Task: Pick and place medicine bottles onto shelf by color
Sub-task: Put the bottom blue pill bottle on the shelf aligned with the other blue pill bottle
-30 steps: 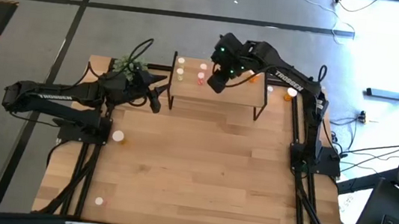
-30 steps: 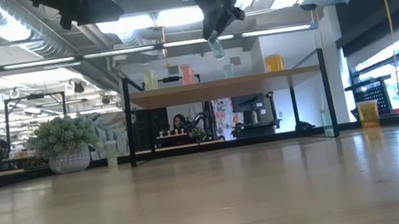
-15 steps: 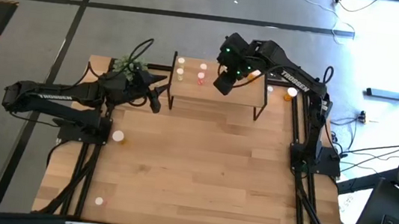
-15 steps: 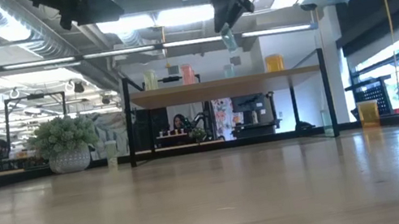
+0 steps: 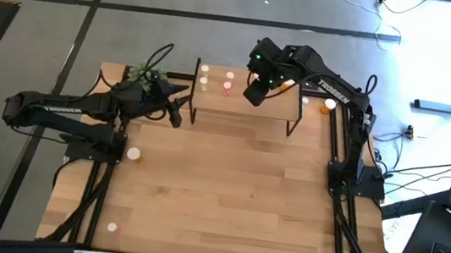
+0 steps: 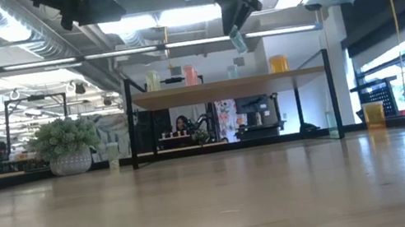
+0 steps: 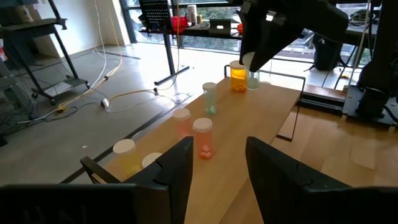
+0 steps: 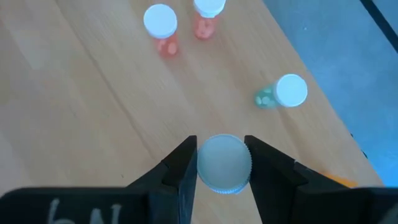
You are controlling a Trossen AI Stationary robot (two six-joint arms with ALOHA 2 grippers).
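Between the right gripper's [image 8: 217, 163] closed fingers sits a green medicine bottle [image 8: 224, 163], held above the shelf [image 8: 81, 106].

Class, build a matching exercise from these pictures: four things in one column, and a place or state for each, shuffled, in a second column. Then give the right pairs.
Column one:
1. Right gripper
2. Left gripper
3. Large orange medicine bottle
4. Green spiky plant ball in a pale pot

Column two:
A. standing on the small light-wood shelf
B. jaws apart, holding nothing
C. on the tabletop, beside the shelf
D. jaws shut on a white-capped green bottle

Pairs: 1-D, 2-B, 3-A, 4-C
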